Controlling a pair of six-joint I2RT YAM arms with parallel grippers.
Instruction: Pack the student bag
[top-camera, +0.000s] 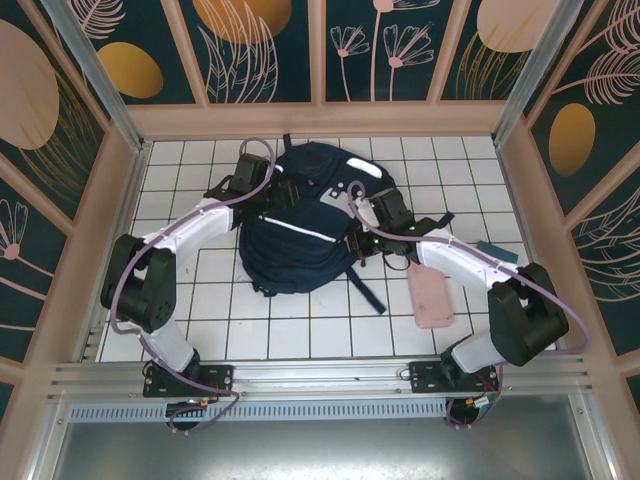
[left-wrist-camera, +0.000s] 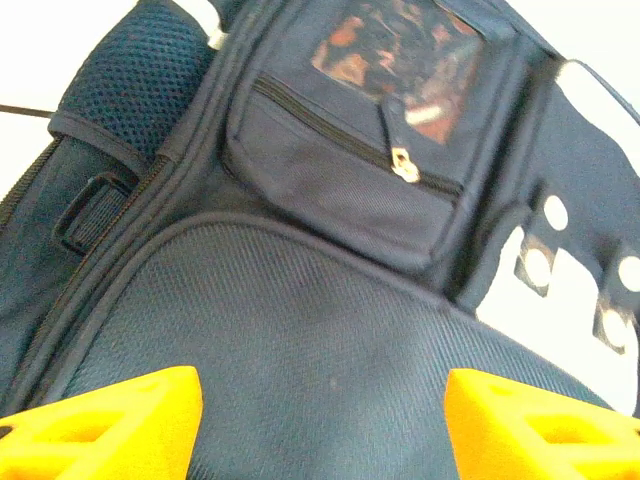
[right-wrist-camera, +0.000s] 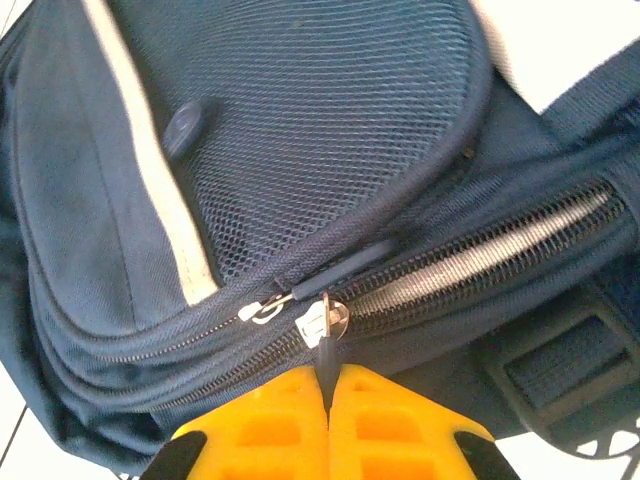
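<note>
- Between the shut fingers of the right hand (right-wrist-camera: 327, 388): thin dark zip pull (right-wrist-camera: 326, 352), pinched at its tip only. Metal slider (right-wrist-camera: 327, 316) sits just past it at 12 o'clock.
- Risk 1: such a small bite means the pull could slip out if the tug goes off the zip line.
- Risk 2: a 2nd slider (right-wrist-camera: 262, 312) touches the first at 9 o'clock, w/ the mesh pocket (right-wrist-camera: 330, 130) edge right above. Fabric may snag in the teeth and jam the zip.
- Left hand (left-wrist-camera: 320, 392): fingers wide apart, hovering over the fabric w/ nothing gripped.
- Risk 3: w/o a hold from that side, the student bag (top-camera: 300, 245) would prob. drag or bunch up rather than let the slider run.
- Bag lies mid-bench, toward 12 o'clock. The left hand is at its 10 o'clock edge, the right hand at its 3 o'clock.
- Pink case (top-camera: 430, 295) lies on the bench (top-camera: 230, 320) at the bag's 4 o'clock, close under the right forearm. A wide swing could knock it away before it's packed.
</note>
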